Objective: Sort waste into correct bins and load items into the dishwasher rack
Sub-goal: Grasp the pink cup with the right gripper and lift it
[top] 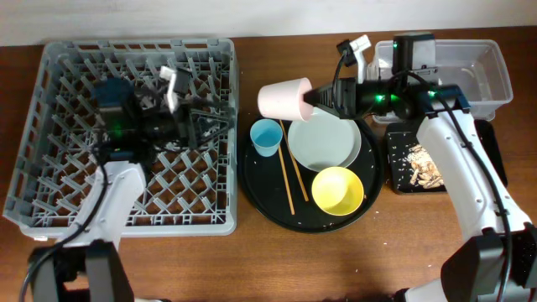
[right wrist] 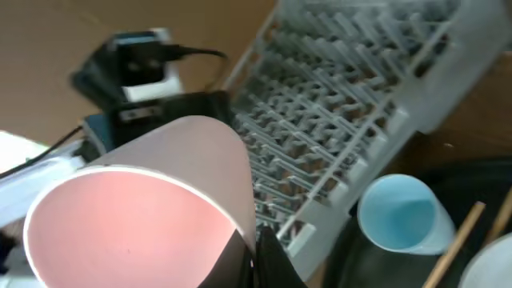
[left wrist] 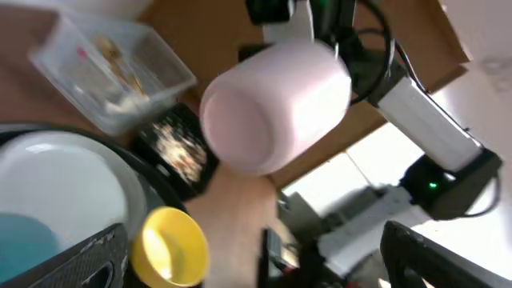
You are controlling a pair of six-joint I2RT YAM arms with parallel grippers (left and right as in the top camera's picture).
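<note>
My right gripper is shut on the rim of the pink cup, held tipped on its side above the gap between the grey dishwasher rack and the round black tray; the cup fills the right wrist view and shows in the left wrist view. My left gripper is open over the rack's right side, pointing at the cup. On the round tray sit the light-blue cup, the pale plate, the yellow bowl and two chopsticks.
The clear tub stands at the back right with pale scraps inside. The shallow black tray holds brownish shredded food scraps beside the round tray. The right arm reaches across both bins.
</note>
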